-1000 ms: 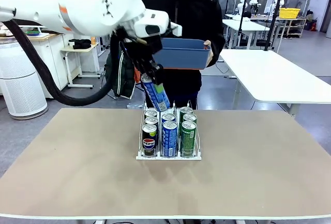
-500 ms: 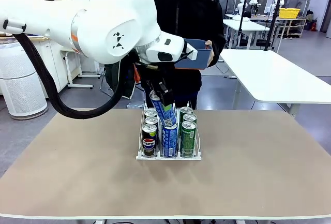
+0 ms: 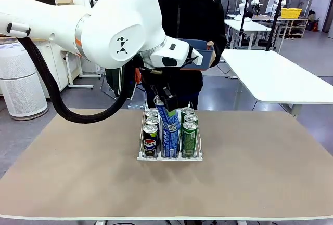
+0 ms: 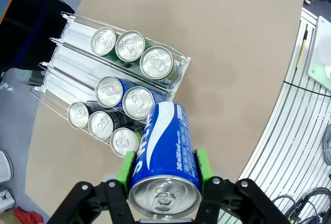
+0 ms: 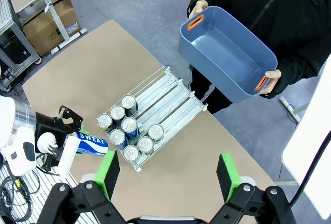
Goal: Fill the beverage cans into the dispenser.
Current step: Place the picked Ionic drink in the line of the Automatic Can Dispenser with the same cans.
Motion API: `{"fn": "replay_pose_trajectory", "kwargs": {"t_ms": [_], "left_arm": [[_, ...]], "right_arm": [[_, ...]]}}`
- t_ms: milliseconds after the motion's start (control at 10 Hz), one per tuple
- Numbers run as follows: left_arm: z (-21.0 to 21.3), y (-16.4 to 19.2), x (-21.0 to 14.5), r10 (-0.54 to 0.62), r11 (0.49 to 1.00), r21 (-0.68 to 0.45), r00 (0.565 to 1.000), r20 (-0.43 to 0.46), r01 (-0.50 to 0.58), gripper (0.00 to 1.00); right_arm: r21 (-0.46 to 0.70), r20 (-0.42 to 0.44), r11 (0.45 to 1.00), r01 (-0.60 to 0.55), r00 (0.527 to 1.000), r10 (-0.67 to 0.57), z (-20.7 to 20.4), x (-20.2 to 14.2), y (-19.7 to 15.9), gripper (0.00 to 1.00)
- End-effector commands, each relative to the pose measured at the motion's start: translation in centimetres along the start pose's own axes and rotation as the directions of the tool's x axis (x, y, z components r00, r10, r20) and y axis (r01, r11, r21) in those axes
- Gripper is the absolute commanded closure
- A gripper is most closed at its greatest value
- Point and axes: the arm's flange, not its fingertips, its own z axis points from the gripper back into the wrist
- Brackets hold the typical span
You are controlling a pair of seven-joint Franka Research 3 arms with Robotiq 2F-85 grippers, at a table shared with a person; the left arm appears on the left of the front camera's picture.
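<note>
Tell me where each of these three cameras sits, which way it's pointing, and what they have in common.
Front view: on the robot's side of the table, facing across it at the person holding the blue bin; the left arm reaches in.
Left wrist view: looks down along the left gripper, shut on a blue can, over the dispenser.
Right wrist view: high up, looking down past the open right gripper at table, person and left arm.
Shared: all three show the dispenser and the held blue can.

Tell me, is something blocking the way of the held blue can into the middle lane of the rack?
The left gripper holds the blue can above the rack. Two blue cans fill the middle lane's front end; behind them it lies bare.
</note>
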Motion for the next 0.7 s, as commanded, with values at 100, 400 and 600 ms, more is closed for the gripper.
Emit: {"fn": "replay_pose_trajectory", "kwargs": {"t_ms": [100,400,600], "left_arm": [[0.0,0.0,0.0,0.000,1.000,0.000,1.000,0.000,0.000,0.43],[-0.6,-1.2,0.3,0.076,0.997,0.026,0.997,-0.031,-0.075,0.43],[-1.2,-2.9,0.3,0.137,0.987,0.088,0.991,-0.011,-0.135,0.43]], "right_arm": [[0.002,0.000,1.000,0.003,1.000,-0.003,0.1,0.0,0.0,0.00],[0.002,0.000,1.000,0.003,1.000,-0.003,0.1,0.0,0.0,0.00],[0.002,0.000,1.000,0.003,1.000,-0.003,0.1,0.0,0.0,0.00]]}}
